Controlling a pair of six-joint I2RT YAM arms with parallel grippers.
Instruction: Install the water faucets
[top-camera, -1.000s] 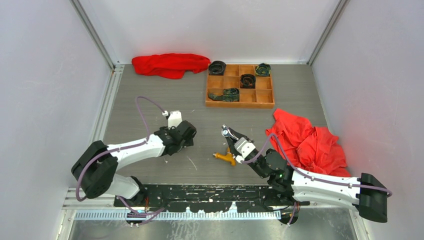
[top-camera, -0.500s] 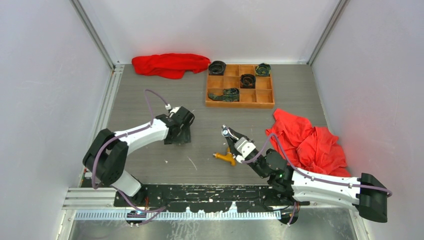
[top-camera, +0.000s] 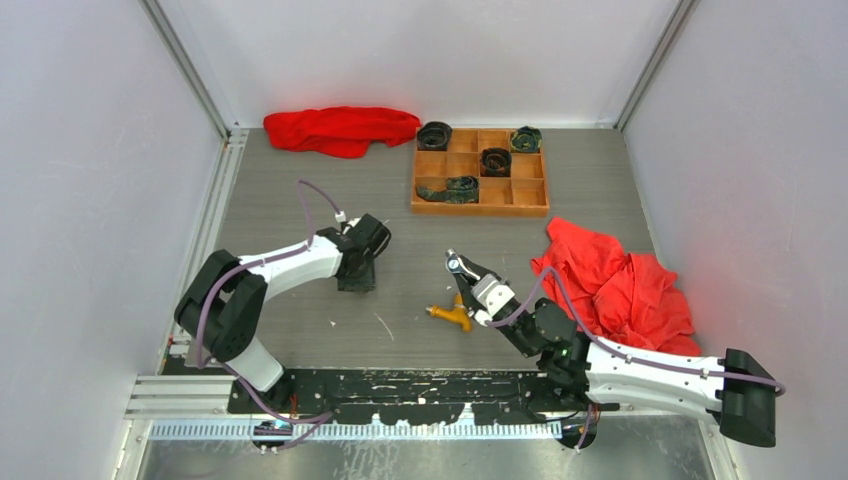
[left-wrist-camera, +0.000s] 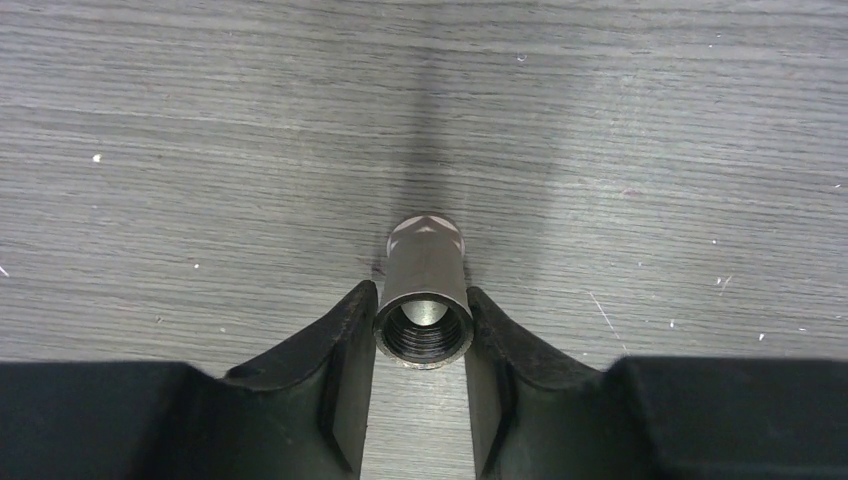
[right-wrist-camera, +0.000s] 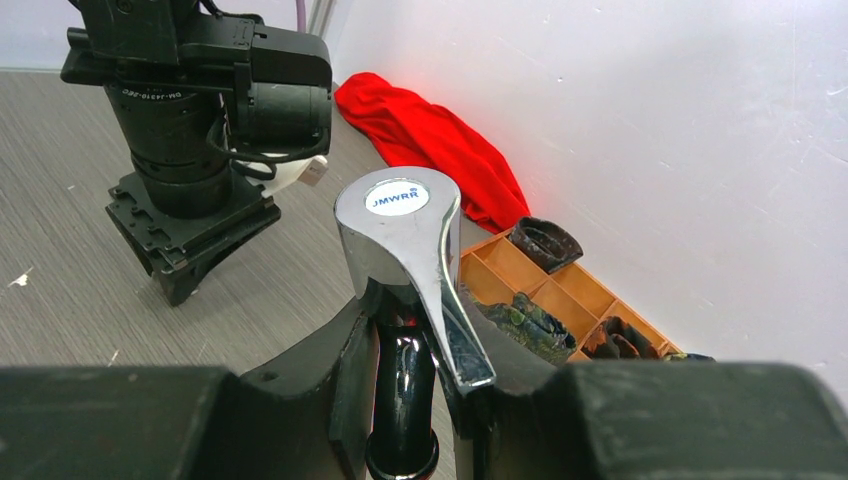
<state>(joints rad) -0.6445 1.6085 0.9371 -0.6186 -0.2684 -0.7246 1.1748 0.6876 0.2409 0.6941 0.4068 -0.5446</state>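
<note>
My right gripper (top-camera: 468, 283) is shut on the shiny silver water faucet (right-wrist-camera: 400, 215), held above the table with its handle (top-camera: 455, 264) pointing back toward the gripper. The orange-yellow faucet (top-camera: 450, 315) lies on the table just left of that gripper. My left gripper (left-wrist-camera: 421, 300) points down at the table. Both of its fingers are closing on the sides of a short grey metal tube (left-wrist-camera: 425, 262) with an open threaded end. In the top view the left gripper (top-camera: 357, 277) hides the tube.
A wooden compartment tray (top-camera: 480, 207) with dark rolled items stands at the back. One red cloth (top-camera: 340, 128) lies at the back left, another (top-camera: 620, 285) beyond my right arm.
My left arm turned its gripper low over the table, and its fingers have been closing onto the metal tube. The right arm and silver faucet have stayed put.
</note>
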